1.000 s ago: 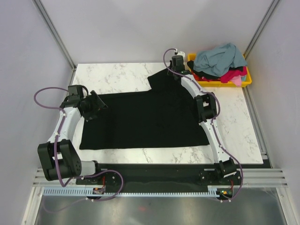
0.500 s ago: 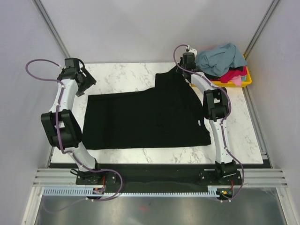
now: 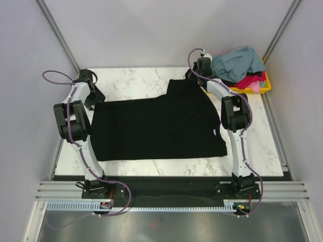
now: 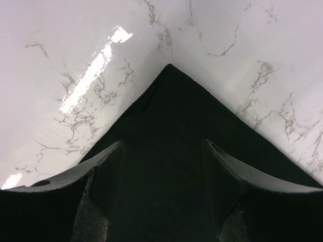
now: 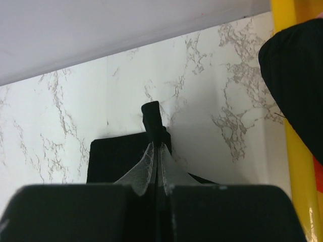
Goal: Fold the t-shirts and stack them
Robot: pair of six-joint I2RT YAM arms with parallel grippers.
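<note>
Pinching far right edge of black t-shirt [image 3: 156, 126], right gripper [image 5: 157, 151] clamped, left gripper [image 4: 164, 142] open above far left corner

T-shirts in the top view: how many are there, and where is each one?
5. One large black shirt lies spread on the table. Four are piled in the yellow bin: grey-blue on top, then black, magenta-red, pink. More may be hidden underneath.

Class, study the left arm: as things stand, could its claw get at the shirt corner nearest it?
Probably yes. The left claw hangs open over the black shirt, whose corner lies flat on the table. Nothing sits between them, and the right claw is off at the other side.
</note>
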